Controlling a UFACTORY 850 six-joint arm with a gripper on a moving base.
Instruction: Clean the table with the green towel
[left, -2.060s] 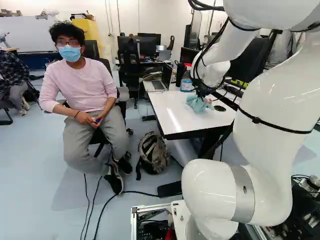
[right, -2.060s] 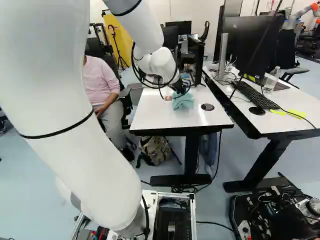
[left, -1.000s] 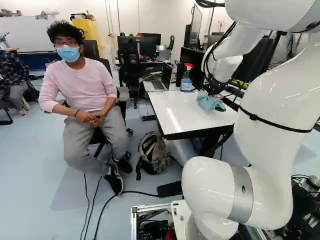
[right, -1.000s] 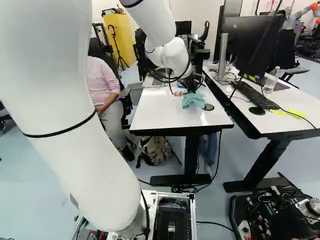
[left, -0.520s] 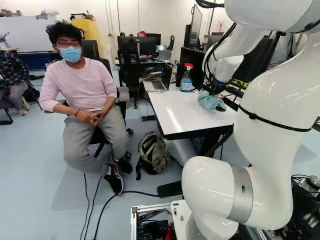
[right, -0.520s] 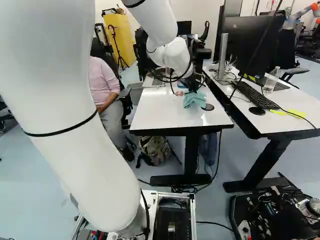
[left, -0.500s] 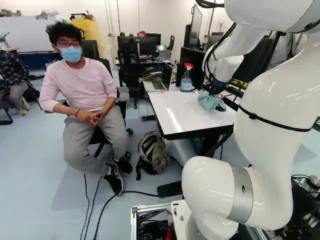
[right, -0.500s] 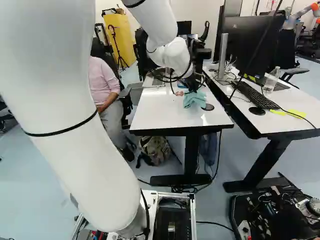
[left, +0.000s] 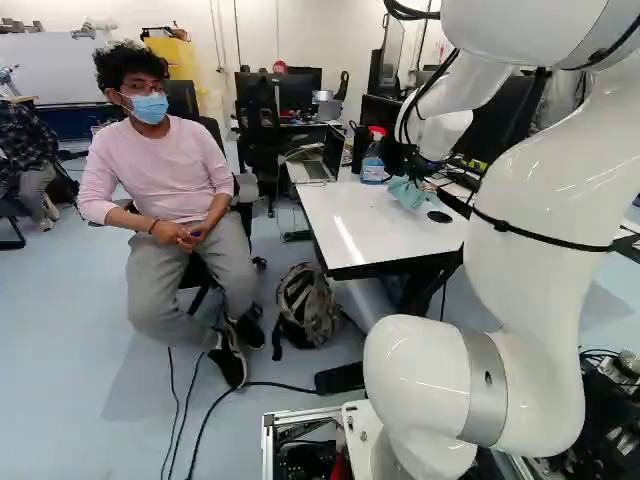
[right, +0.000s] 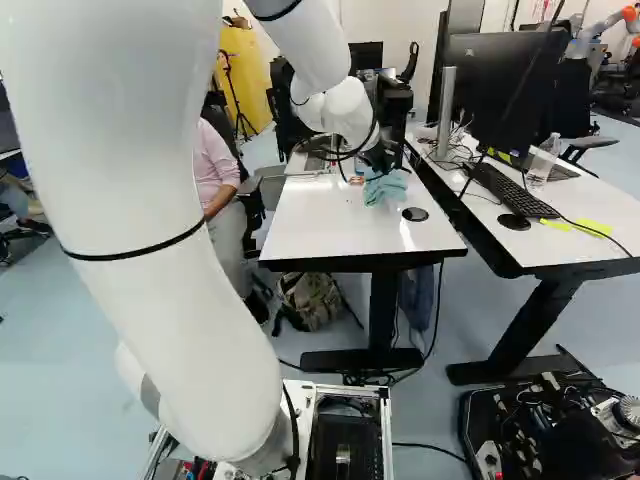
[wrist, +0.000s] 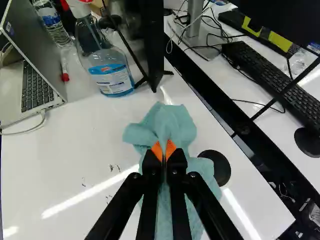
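Note:
My gripper (left: 408, 168) is low over the far part of the white table (left: 365, 235). In the wrist view the gripper (wrist: 164, 152) has its orange pads pinched together on the green towel (wrist: 170, 120). The bunched cloth spreads ahead of the fingers and underneath them, lying on the tabletop; in the right base view the towel (right: 385, 188) shows below the wrist. Several small dark marks (wrist: 115, 167) dot the white surface beside the gripper, on the laptop's side. What lies under the cloth is hidden.
A spray bottle (wrist: 112, 70) stands ahead of the towel, near an open laptop (wrist: 37, 87) and a black monitor (wrist: 152, 40). A round black cap (wrist: 215, 167) adjoins the cloth. Beyond a gap is another desk with a keyboard (right: 510, 190). A person sits left of the table.
Over the last half second the arm has carried the towel farther from the base, toward the spray bottle; before that it had shifted rightward. The base has stayed put.

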